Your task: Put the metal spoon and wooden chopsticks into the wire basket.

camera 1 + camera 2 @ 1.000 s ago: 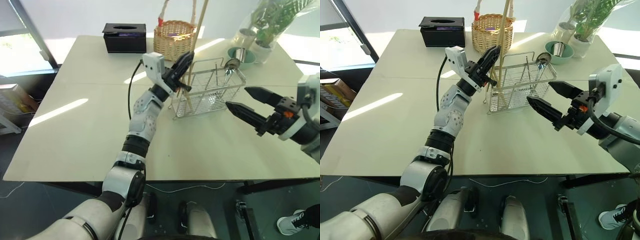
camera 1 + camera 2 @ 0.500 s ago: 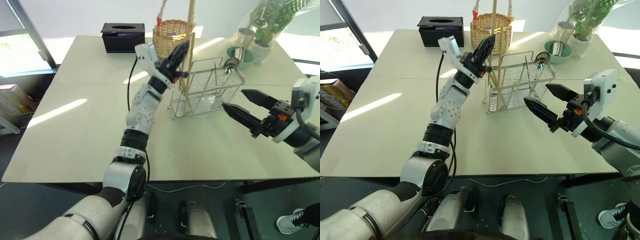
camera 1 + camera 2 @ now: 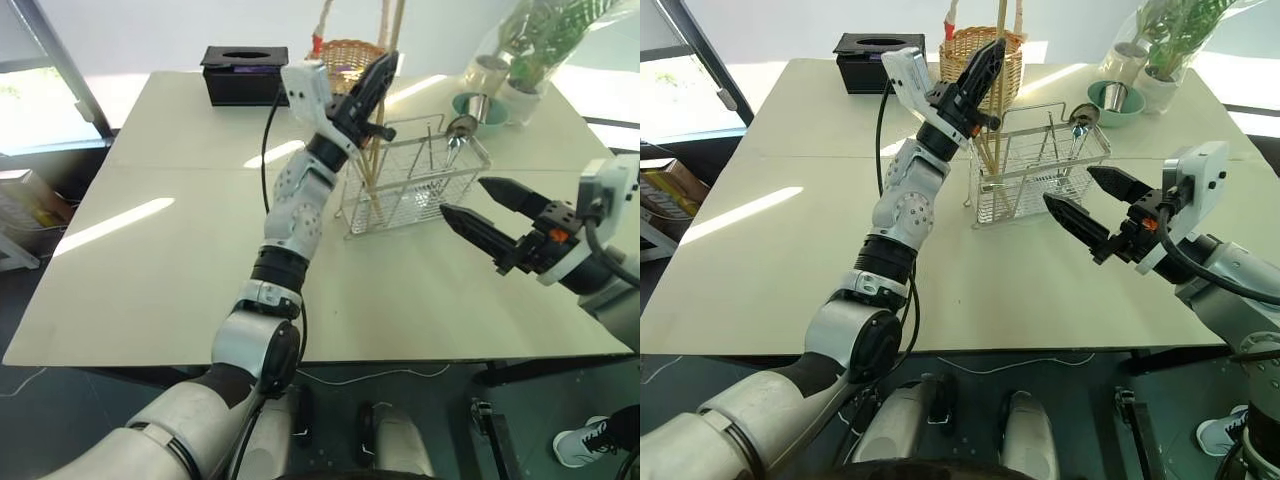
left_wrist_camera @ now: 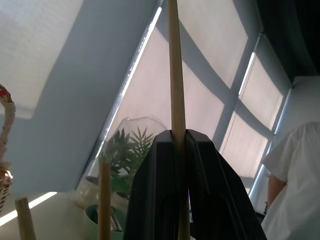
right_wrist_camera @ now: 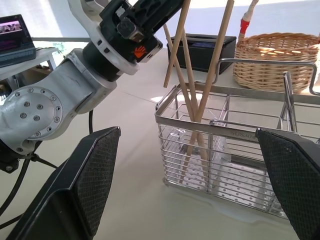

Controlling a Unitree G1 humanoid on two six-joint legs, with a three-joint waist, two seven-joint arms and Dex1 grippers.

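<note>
Over basket (image 3: 415, 185): L gripper (image 3: 382, 72) pinches chopstick (image 4: 176, 90).

Pale cream table (image 3: 150, 250) fills centre — seam across top, sun streaks at 9 and 11 o'clock. Black tissue box (image 3: 245, 74) at 11 o'clock, wicker basket (image 3: 980, 62) at 12, potted plant (image 3: 535, 45) in clear wrap at 1. Dark floor (image 3: 60, 420) below — white cable trailing. Bright window with dark frame (image 3: 45, 60) at 10 o'clock; blinds (image 4: 220, 65) behind.
</note>
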